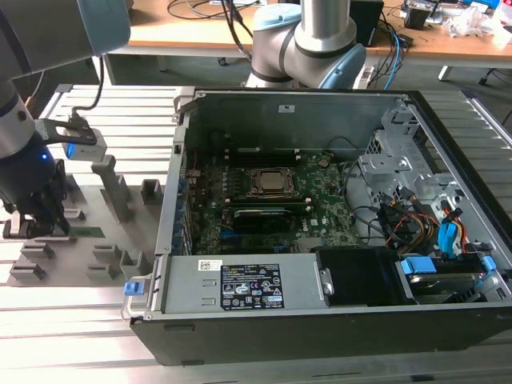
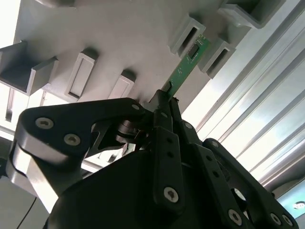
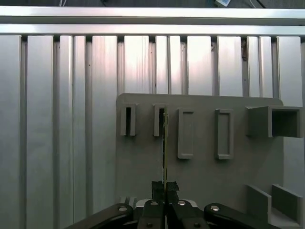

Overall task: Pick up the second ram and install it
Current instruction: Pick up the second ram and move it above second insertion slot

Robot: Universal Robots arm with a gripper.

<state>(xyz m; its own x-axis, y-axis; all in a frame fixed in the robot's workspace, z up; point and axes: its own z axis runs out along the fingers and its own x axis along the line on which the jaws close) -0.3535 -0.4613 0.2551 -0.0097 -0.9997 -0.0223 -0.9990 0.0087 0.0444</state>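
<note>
The second ram (image 2: 187, 67) is a narrow green strip with small dark chips, held on edge above the grey fixture plate (image 1: 112, 232). In the exterior view it shows as a green sliver (image 1: 88, 232) at the far left. My gripper (image 2: 167, 102) is shut on its near end. The strip's far end appears between two grey fixture blocks (image 2: 190, 33). In the first wrist view the ram (image 3: 164, 143) appears edge-on as a thin line running from my gripper (image 3: 165, 187) to a slotted block (image 3: 158, 120).
The open computer case (image 1: 448, 336) lies to the exterior view's right of the fixture plate, with the green motherboard (image 1: 328, 204) and its processor socket (image 1: 272, 182) inside. Other grey blocks (image 1: 112, 188) stand on the plate. Ribbed aluminium table (image 3: 57, 119) surrounds it.
</note>
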